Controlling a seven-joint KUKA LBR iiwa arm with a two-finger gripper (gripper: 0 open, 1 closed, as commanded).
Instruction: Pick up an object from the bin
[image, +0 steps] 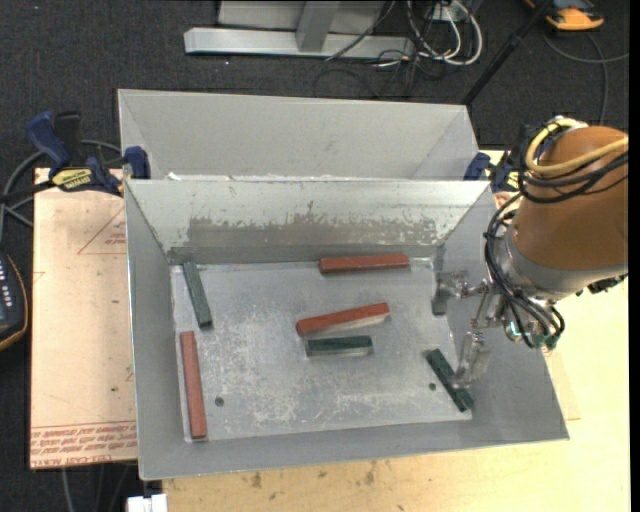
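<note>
- Orange cover (578, 195) and cables (522, 318) hid much of the gripper (468, 365); open or closed, I couldn't tell.
- Slim dark green bar (447, 379) lay slanted by the bin's (262, 392) right wall, under the gripper.

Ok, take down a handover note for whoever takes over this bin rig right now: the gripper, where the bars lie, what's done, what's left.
Gripper: low in the right front corner of the bin, at the dark green bar lying there. Whether it has a grip cannot be told.
Other things: back red bar by the far wall; middle red bar and middle green bar side by side mid-floor; left green bar and left red bar along the left wall.
Done: arm is down at a bar.
Left: every bar lies on the floor; grip one and lift it.
</note>
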